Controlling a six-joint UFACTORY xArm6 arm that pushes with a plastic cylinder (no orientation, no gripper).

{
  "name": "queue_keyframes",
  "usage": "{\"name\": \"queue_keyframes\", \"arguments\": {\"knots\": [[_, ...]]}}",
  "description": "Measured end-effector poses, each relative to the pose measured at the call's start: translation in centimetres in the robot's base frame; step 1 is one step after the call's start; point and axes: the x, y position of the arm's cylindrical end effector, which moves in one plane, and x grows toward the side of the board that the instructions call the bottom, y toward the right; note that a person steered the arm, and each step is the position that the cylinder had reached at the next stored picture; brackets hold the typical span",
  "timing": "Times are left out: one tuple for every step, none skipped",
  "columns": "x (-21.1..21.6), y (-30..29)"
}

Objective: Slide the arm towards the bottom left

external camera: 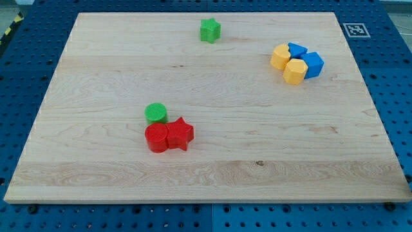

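Note:
My tip and the rod do not show in the camera view. On the wooden board (96, 174), a green cylinder (156, 113) sits left of centre. Just below it a red cylinder (156, 138) touches a red star (180, 134) on its right. A green star (210, 29) lies near the view's top centre. At the upper right, a yellow heart and a yellow hexagonal block (280, 57) (295, 71) are packed against two blue blocks (297, 49) (313, 64).
The board rests on a blue perforated table (26, 58). A black-and-white marker tag (354, 29) sits off the board's top right corner.

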Motion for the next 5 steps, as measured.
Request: {"name": "queue_keyframes", "arguments": {"knots": [[-0.1,-1.4],[-0.1,-4.3],[0.0,-6.9],[0.0,-8.6],[0.0,-10.3]]}}
